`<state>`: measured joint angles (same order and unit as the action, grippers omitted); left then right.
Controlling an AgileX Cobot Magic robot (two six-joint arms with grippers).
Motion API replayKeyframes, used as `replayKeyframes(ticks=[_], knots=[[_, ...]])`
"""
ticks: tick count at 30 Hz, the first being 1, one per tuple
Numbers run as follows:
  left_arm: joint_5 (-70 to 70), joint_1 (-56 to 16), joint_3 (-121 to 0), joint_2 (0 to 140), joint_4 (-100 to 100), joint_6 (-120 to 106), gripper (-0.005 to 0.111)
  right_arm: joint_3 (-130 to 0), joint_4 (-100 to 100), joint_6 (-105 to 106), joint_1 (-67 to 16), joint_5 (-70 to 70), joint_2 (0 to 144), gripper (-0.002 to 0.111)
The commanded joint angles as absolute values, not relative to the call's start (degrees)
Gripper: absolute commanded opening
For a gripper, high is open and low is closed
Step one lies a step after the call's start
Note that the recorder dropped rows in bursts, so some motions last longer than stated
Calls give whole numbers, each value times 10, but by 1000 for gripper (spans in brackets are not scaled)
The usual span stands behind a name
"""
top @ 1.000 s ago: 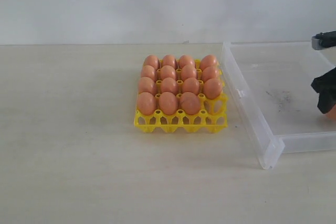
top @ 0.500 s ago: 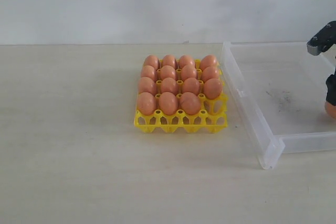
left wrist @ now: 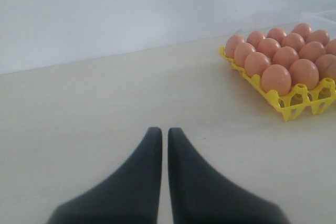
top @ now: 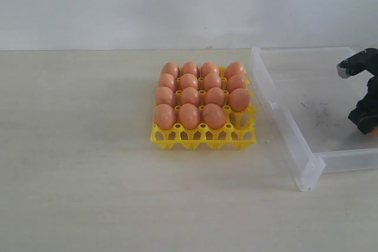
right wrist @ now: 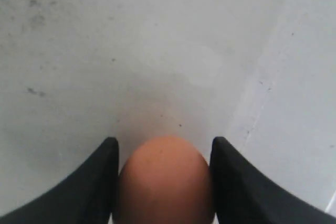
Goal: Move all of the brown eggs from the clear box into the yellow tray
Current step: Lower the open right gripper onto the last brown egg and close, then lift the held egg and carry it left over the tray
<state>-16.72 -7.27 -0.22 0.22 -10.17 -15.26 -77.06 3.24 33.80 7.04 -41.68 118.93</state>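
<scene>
Right gripper (right wrist: 164, 143) has its pincer at mid width, with both fingers against the flanks of the last brown egg (right wrist: 164, 182), so it is holding it. The egg is inside the clear box (top: 283, 122), at its right side in the exterior view. Can't tell if it's off the floor.

Handling, as a judgement: light, rigid, brittle shell. The smooth oval will likely squirt out if pinched off-centre. Grip across the widest girth, low force.

Surroundings: the box's low wall lies between egg and yellow tray (top: 204, 137) and needs clearing. The tray holds fifteen brown eggs (top: 190, 95). The only empty cup (top: 242, 127) is the near-right corner, with eggs just beside it on two sides, so the drop is tight.

Left gripper (left wrist: 160, 132) is closed and empty over the table (top: 88, 146), well apart from the tray and out of the way.
</scene>
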Motion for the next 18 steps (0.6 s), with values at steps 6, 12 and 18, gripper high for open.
replayKeyframes(ticks=[6, 12, 18], knots=[[-164, -71, 0, 0, -101, -155, 4, -769, -194, 295, 74, -275, 1189, 1], [-164, -71, 0, 0, -101, -155, 4, -676, -426, 392, 73, -70, 1163, 1], [-164, -71, 0, 0, -101, -155, 4, -548, -411, 346, 30, 200, 1121, 0]])
